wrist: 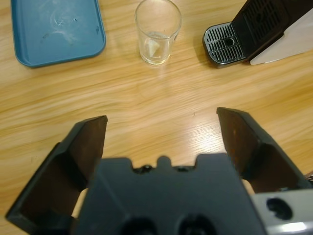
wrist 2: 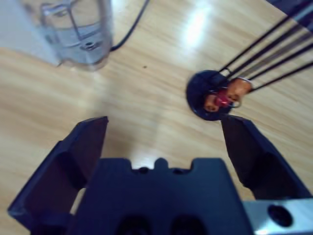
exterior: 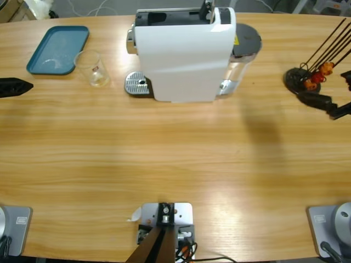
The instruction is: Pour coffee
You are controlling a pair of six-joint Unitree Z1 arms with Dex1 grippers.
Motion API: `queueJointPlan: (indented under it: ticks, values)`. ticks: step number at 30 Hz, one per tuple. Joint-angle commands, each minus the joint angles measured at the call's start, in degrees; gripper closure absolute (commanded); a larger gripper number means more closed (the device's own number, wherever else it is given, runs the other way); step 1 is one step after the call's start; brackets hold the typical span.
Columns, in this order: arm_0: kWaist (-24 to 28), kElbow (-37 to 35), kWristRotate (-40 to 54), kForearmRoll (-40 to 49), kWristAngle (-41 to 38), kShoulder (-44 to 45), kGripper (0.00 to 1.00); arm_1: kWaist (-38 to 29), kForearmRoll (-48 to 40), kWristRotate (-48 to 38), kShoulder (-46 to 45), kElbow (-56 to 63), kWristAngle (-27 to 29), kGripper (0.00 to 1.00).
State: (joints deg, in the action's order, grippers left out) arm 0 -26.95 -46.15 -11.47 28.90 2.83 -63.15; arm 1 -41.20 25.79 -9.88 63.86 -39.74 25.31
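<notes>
My left tool [wrist: 161, 132] wide open and empty over bare table [exterior: 175, 159], blue tray [exterior: 57, 49] left of the glass [exterior: 96, 68] (no coffee visible in it), white coffee machine [exterior: 184, 55] right of glass, my right tool [wrist 2: 164, 134] likewise open, empty, beside capsule stand [wrist 2: 212, 95]

The high view's left edge is cutting off the left gripper [exterior: 15, 86]. The capsule holder's [exterior: 300, 79] wires are running off the right edge. The water tank [wrist 2: 76, 32] is appearing blurred.
</notes>
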Motion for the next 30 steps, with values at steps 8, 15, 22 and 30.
queueJointPlan:
  ticks: [8,15,22,30]
  values:
    - [-1.9,2.8,0.7,-2.1,0.4,-2.5,0.11,13.8,-2.7,-4.8,-4.5,1.3,4.9,0.353]
    - [-1.9,3.5,0.7,-3.0,0.1,-2.6,0.11,29.5,-9.0,-5.0,3.2,1.9,-11.2,0.371]
    - [-1.9,3.9,0.6,-3.5,0.0,-2.3,0.11,31.0,-13.6,-5.3,9.3,3.7,-13.4,0.363]
    - [-1.9,4.1,0.6,-3.8,0.0,-2.1,0.11,33.1,-14.7,-5.3,13.9,3.1,-13.0,0.363]
